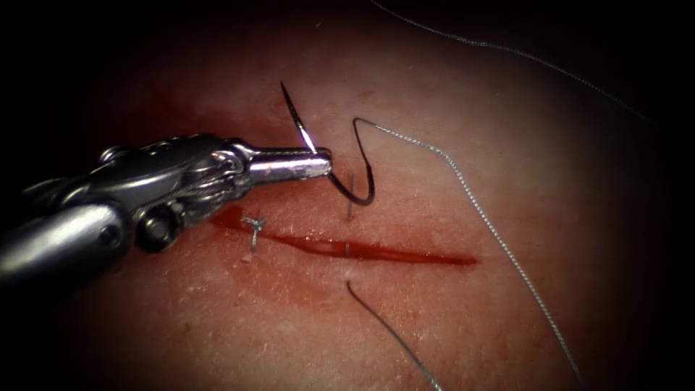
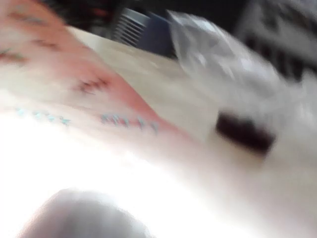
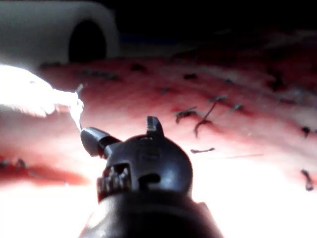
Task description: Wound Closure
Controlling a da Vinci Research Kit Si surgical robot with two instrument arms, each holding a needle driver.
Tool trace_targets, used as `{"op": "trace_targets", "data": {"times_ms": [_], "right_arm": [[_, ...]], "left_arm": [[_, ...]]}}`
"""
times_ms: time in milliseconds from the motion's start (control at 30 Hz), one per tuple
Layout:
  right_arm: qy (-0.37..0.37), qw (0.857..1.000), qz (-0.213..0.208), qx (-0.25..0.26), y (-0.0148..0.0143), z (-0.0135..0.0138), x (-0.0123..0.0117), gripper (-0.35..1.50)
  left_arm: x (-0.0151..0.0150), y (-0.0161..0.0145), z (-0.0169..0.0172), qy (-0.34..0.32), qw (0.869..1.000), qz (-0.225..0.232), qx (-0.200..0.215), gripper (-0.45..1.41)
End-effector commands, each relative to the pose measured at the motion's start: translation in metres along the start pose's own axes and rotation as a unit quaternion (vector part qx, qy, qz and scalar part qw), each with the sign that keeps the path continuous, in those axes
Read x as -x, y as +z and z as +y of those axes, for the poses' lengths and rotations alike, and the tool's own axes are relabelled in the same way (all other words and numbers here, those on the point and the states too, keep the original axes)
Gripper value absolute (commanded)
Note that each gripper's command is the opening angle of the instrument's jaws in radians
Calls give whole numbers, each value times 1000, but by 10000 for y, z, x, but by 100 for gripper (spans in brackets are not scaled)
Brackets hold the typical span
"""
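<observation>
We see left tool (image 1: 318, 163) in polished metal, jaws glossy with bright glints, clamped on needle (image 1: 340, 185) about mid-curve. Needle dark smooth steel, thin highlight near its tip, free of tissue (image 1: 507, 326), above cut (image 1: 347, 250). Tissue moist, faintly pebbled, soft sheen. Red fluid (image 1: 376, 252) in cut wet, glossy. Thread (image 1: 499, 239) right of needle pale, finely twisted, matt. We note right tool (image 3: 124, 141) dark, dull-sheened metal.

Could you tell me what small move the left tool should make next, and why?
Probably draw the needle away from the cut to take up slack: the left tool grips it about mid-curve, clear of the tissue, and the thread lies loose on the right.
</observation>
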Motion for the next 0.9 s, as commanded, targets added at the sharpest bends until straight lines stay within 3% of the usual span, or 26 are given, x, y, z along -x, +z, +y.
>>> {"op": "trace_targets", "data": {"times_ms": [33,133,233,367,433,467,567,633,667,767,800,833,867,900], "right_arm": [[35,999,11,7,27,-8,-19,95],[93,995,13,32,60,-14,-24,95],[127,990,13,55,98,-17,-20,95],[146,988,-1,57,178,-4,1,93],[165,984,-2,63,201,5,11,93],[175,982,2,65,223,19,27,93],[193,980,20,54,238,35,61,93],[192,980,28,47,237,43,90,93],[181,982,38,33,225,54,136,90],[175,983,41,27,211,69,152,90],[177,983,42,34,207,75,148,90],[178,982,45,37,204,79,144,90],[184,980,60,53,191,96,126,90],[188,977,73,61,183,107,114,90]], "left_arm": [[14,9,0,29,999,2,-14,-45],[14,17,4,83,996,11,-14,-45],[10,13,9,85,996,15,25,-45],[-3,-5,24,95,995,25,22,-45],[-2,-12,32,96,995,24,28,-45],[-1,-21,39,85,994,11,64,-45],[-2,-40,52,87,984,-10,155,-45],[-4,-56,63,95,977,7,190,-45],[-7,-78,80,103,965,40,237,-45],[-11,-87,93,119,952,56,277,-45],[-12,-88,96,127,948,57,285,12],[-11,-88,98,135,945,56,291,44],[-7,-87,101,156,940,62,297,73],[-3,-86,101,164,938,63,300,88]]}}
